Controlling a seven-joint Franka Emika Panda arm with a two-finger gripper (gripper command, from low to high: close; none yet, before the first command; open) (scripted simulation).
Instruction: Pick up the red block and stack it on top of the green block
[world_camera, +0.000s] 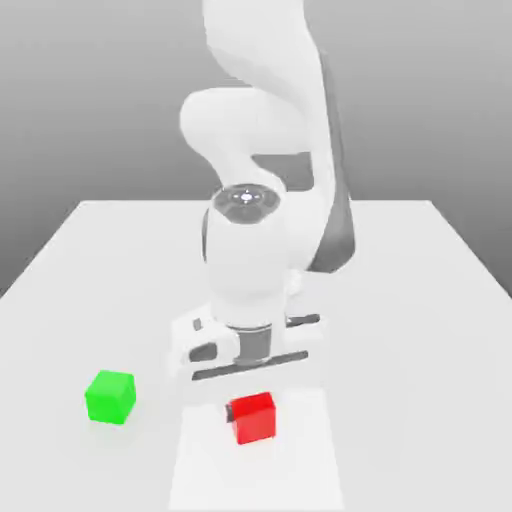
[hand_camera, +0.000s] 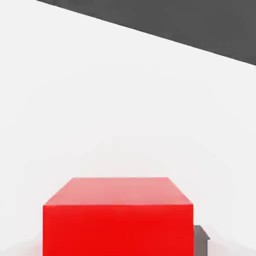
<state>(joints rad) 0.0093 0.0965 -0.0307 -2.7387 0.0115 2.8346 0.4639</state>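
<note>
Exterior view: white arm bent low over the near part of the white bench (world_camera: 420, 300), hand pointing down.

Gripper (world_camera: 250, 400) sits directly above and around the red block (world_camera: 253, 417). Dark finger edge visible at the block's side on the exterior view's left, touching it. Jaws drawn in and clamped on the red block.

Red block: near the front edge of the bench, roughly centre, under the hand. A bright white patch lies on the bench around it; cannot tell whether its base is on the surface or just off it.

Green block (world_camera: 110, 396): on the bench toward the exterior view's left of the red block, well apart from it, a little farther back. Upright, nothing on top, nothing touching it.

Hand view: red block (hand_camera: 118, 220) close up, top face and one side face showing, square to the camera. One dark finger (hand_camera: 201, 240) pressed against the block's side. White bench (hand_camera: 100, 100) stretches beyond, ending in a slanted edge against dark ground.

Containers: none noted on the bench; both blocks stand loose in the open.
</note>
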